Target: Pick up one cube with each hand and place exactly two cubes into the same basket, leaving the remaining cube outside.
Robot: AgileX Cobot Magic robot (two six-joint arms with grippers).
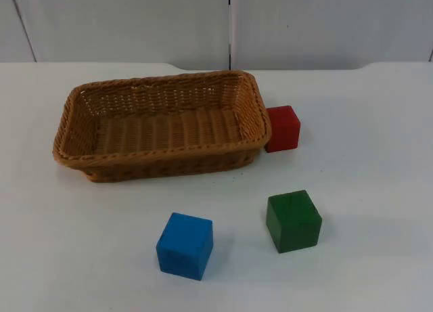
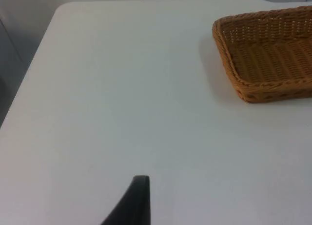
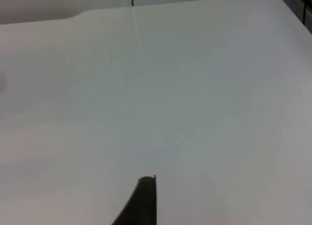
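Note:
An empty woven brown basket [image 1: 162,153] lies on the white table. A red cube [image 1: 283,128] sits against its right end. A green cube [image 1: 293,220] stands in front of the basket to the right, and a blue cube [image 1: 185,246] stands to the left of the green one, nearer the front edge. My left gripper [image 2: 139,195] hangs over bare table to the left of the basket [image 2: 229,64]. My right gripper [image 3: 146,195] hangs over bare white table far from the cubes.
The grey partition wall [image 1: 230,24] closes off the table at the back. The table's left edge [image 2: 29,73] runs close to the left gripper. Open table surface lies around the blue and green cubes.

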